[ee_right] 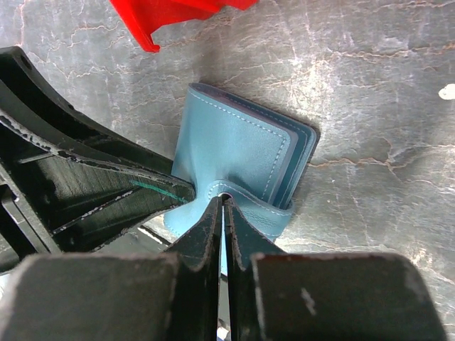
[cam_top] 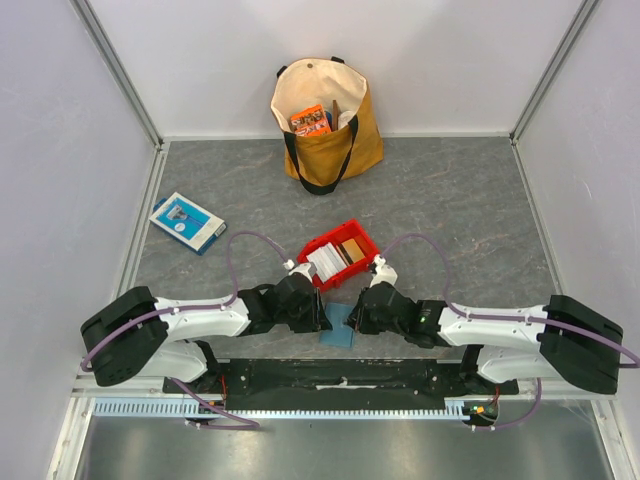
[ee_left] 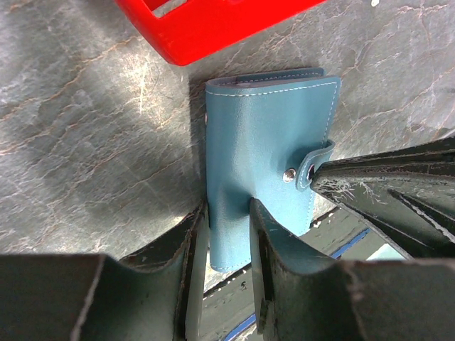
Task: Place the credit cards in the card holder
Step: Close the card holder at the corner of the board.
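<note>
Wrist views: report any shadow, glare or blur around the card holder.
Left wrist: card holder sharp, left fingers near the lens dark and soft, patchy shadow on the table. Right wrist: holder sharp, right fingers blurred black, bright sheen on the table at right. Top external: even light, no glare, holder small.

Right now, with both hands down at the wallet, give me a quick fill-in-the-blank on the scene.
1. The card holder is folded ____, not open.
2. The ____ hand pinches its strap.
3. The left hand clamps the edge of the ____.
4. The credit cards sit in the ____ bin.

Missing words: closed; right; card holder; red.
</note>
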